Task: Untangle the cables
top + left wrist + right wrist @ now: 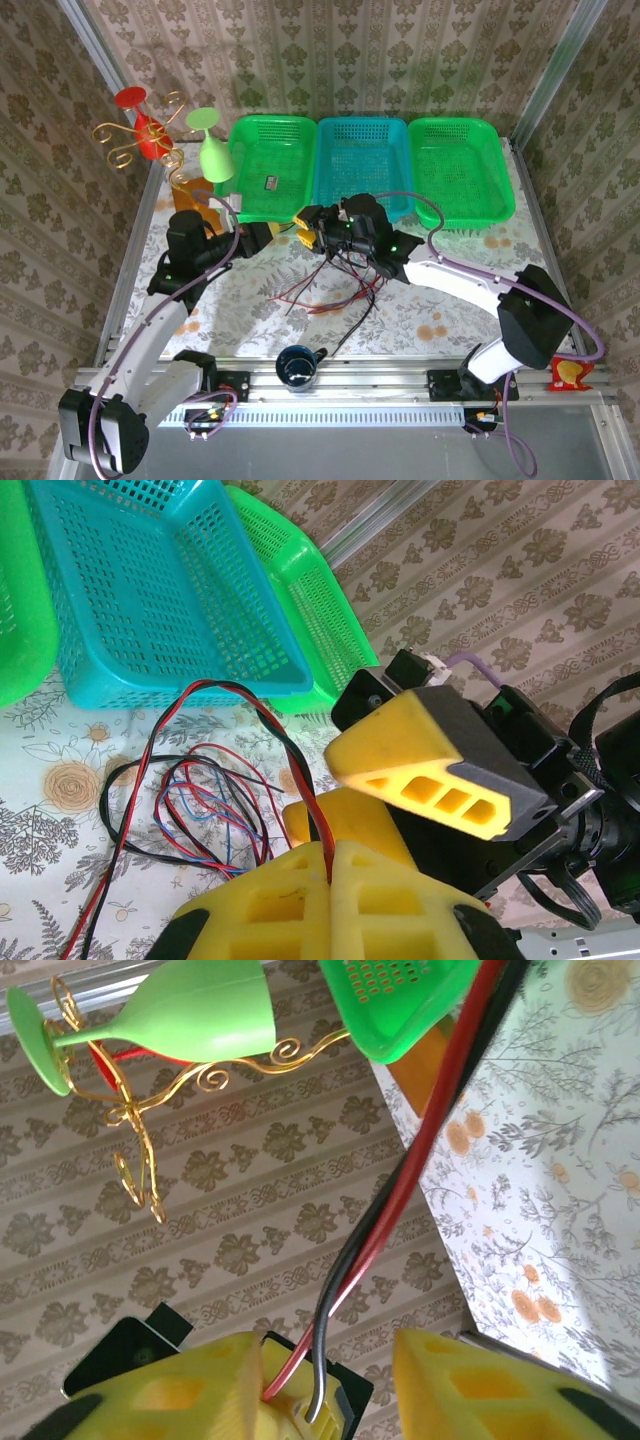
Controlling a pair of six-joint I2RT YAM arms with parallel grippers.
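A loose tangle of thin red, black and blue cables lies on the flowered tablecloth in front of the baskets. My left gripper is shut on a red and black cable pair that rises from the tangle. In the top view it sits at the table's middle, tip to tip with my right gripper. My right gripper is open. Its yellow fingers stand on either side of the same red and black pair, without pinching it.
Three baskets line the back: green, blue, green. A small dark item lies in the left one. A green glass and a red glass hang on a gold stand at back left. A dark cup stands at the near edge.
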